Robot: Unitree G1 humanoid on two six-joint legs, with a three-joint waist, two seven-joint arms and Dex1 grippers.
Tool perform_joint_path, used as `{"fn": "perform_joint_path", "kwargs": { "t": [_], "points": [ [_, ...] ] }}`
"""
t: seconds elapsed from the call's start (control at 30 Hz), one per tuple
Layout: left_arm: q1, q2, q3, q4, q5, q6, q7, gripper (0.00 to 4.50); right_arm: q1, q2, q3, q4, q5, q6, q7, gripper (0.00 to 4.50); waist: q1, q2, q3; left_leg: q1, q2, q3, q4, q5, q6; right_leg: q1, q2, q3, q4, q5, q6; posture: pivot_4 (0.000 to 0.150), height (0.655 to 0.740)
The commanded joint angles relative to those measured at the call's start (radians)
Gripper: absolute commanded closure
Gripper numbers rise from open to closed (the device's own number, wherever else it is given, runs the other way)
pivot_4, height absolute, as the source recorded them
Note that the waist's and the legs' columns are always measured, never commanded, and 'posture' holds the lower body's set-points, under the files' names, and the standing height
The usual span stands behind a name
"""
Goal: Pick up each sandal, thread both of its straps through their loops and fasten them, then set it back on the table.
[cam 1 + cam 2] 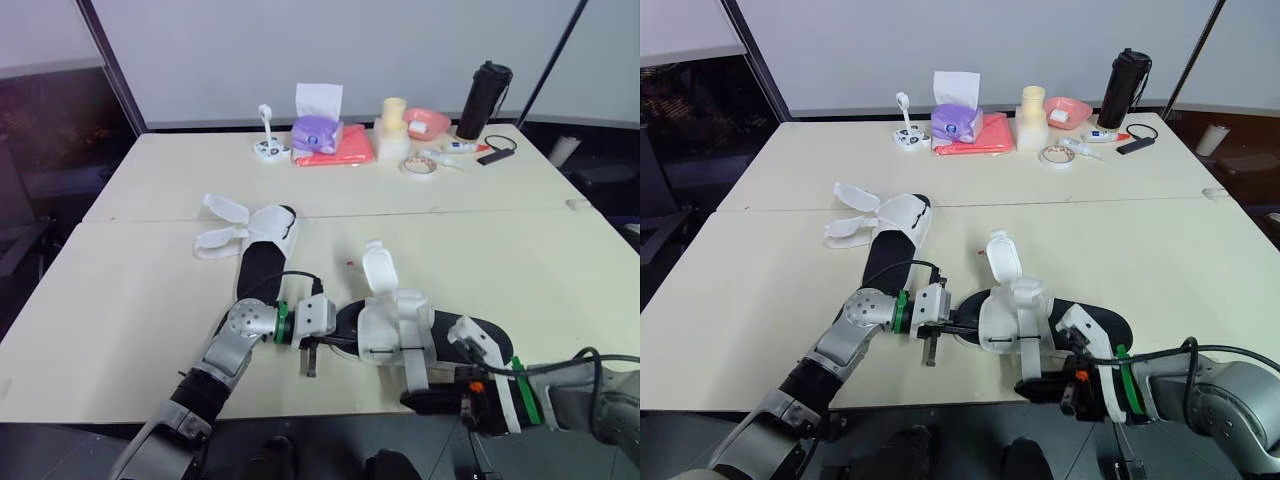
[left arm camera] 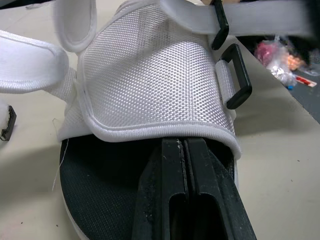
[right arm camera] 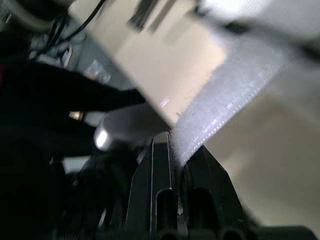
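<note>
**A:** The near sandal [image 1: 400,320] is lying at the front edge of the counter [image 1: 150,300]. The left hand [image 2: 186,145] is resting shut against its mesh hem, I think, and the right hand [image 3: 172,142] is gripping a strap [image 3: 225,100].

**B:** It's needing that strap pulling tight through the black loop [image 2: 239,75] and folding back, with the left bracing.

**A:** Anything getting in the way?

**B:** The far sandal [image 1: 262,250] is lying mid-counter, well apart. The bottle [image 1: 484,98] is standing at the back. The edge is worrying me more.

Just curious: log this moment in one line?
left claw: shut empty against near sandal | right claw: shut on strap | far sandal: straps open
</note>
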Motion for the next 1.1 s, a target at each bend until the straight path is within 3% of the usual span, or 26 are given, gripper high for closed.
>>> {"fn": "perform_joint_path", "kwargs": {
  "t": [0.03, 0.2, 0.43, 0.63, 0.87, 1.1],
  "points": [
    [0.006, 0.004, -0.012, -0.006, 0.006, 0.006, -0.003, 4.50, 0.082, -0.071, -0.012, -0.097, -0.094, -0.139, 0.107, 4.47, -0.001, -0.001, 0.000, 0.000, 0.000, 0.000, 0.000, 0.000, 0.000, 0.000, 0.000, 0.000, 0.000, 0.000, 0.000, 0.150, 0.7400],
    [0.003, 0.005, -0.011, -0.002, 0.007, 0.006, -0.003, 4.50, 0.133, -0.100, -0.045, -0.136, -0.145, -0.235, 0.161, 4.47, -0.001, -0.001, 0.000, 0.000, 0.000, 0.000, 0.001, 0.000, 0.000, 0.001, 0.000, 0.000, -0.001, 0.000, 0.000, 0.150, 0.7400],
    [-0.005, 0.005, -0.010, 0.010, 0.009, 0.001, -0.004, 4.50, 0.086, -0.108, -0.102, -0.148, -0.135, -0.281, 0.175, 4.47, -0.001, -0.001, 0.000, 0.000, 0.000, 0.000, 0.000, 0.000, 0.000, 0.001, 0.000, 0.000, -0.001, 0.000, 0.000, 0.150, 0.7400],
    [-0.015, 0.001, -0.009, 0.023, 0.010, -0.002, -0.004, 4.50, -0.065, -0.117, -0.143, -0.101, -0.058, -0.253, 0.165, 4.47, -0.001, -0.001, 0.000, 0.000, 0.001, 0.000, 0.001, 0.000, 0.000, 0.001, 0.000, 0.000, -0.001, 0.000, 0.000, 0.150, 0.7400],
    [-0.019, -0.006, -0.010, 0.029, 0.012, -0.007, 0.000, 4.50, -0.361, -0.084, -0.009, 0.061, -0.076, -0.208, 0.116, 4.47, -0.002, -0.001, 0.001, 0.000, 0.000, 0.000, 0.000, 0.000, 0.000, 0.000, -0.001, 0.000, -0.001, 0.000, 0.000, 0.150, 0.7400],
    [-0.020, -0.007, -0.009, 0.028, 0.013, -0.009, 0.007, 4.50, -0.492, -0.035, 0.087, 0.184, -0.086, -0.146, 0.098, 4.47, -0.007, -0.001, 0.001, 0.000, 0.000, 0.000, -0.001, 0.000, 0.000, -0.002, -0.001, 0.000, 0.000, 0.000, 0.000, 0.150, 0.7400]
  ]
}}
